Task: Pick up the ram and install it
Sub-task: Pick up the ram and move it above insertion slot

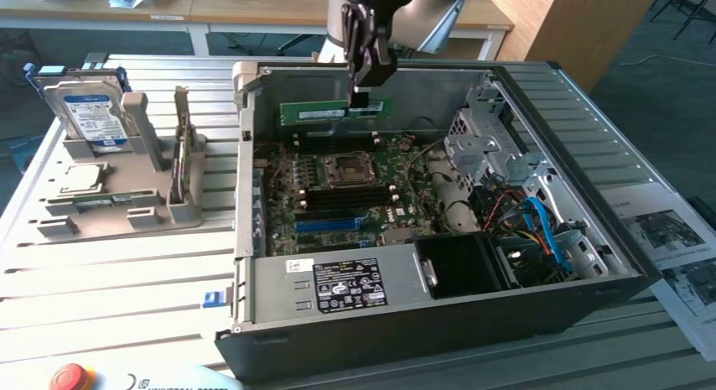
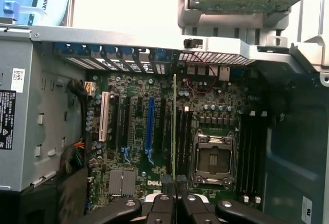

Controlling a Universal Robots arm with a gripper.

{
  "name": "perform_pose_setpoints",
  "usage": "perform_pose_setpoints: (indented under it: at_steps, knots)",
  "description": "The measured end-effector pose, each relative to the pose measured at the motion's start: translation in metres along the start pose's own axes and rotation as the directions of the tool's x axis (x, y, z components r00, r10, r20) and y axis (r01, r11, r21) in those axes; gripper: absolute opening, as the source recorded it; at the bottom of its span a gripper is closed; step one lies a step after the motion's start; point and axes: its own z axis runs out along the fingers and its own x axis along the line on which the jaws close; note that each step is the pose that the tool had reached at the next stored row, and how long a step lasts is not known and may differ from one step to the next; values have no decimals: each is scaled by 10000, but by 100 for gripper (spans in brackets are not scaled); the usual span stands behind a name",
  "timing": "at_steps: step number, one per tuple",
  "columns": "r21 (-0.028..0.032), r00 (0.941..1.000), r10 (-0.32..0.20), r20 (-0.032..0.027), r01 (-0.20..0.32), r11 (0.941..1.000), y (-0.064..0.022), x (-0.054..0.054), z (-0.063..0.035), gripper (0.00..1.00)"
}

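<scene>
The end effector (image 1: 360,95) hangs over the open computer case (image 1: 448,344), closed on the ram (image 1: 317,112). It pinches the green stick near one end of its top edge, so the stick stands on its long edge with the contact edge pointing down at the motherboard (image 1: 391,207). That is the way it has to meet a slot.

In the exterior view the ram floats clear of the board, at about twelve o'clock from the processor socket (image 1: 341,169), above the black memory slots (image 1: 335,143) on that side. A second bank of slots (image 1: 341,199) lies at six o'clock from the socket.

In the wrist view the ram (image 2: 174,126) shows edge-on as a thin line running away from the end effector (image 2: 175,196), parallel to the slots (image 2: 183,136) just beside the socket (image 2: 212,157). It looks lined up along their length but is not seated.

At nine o'clock from the case, a grey rack (image 1: 112,212) on the bench (image 1: 112,281) keeps a hard drive (image 1: 87,109) upright and a processor chip (image 1: 79,179) flat, each presented for an easy grasp.
</scene>
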Motion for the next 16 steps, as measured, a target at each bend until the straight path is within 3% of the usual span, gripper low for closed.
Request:
perform_pose_setpoints:
  at_steps: [10,16]
  knots:
    - [0,10000,4,-1,-4,10000,-3,-3,174,12]
    - [1,10000,13,1,-13,10000,-37,0,176,12]
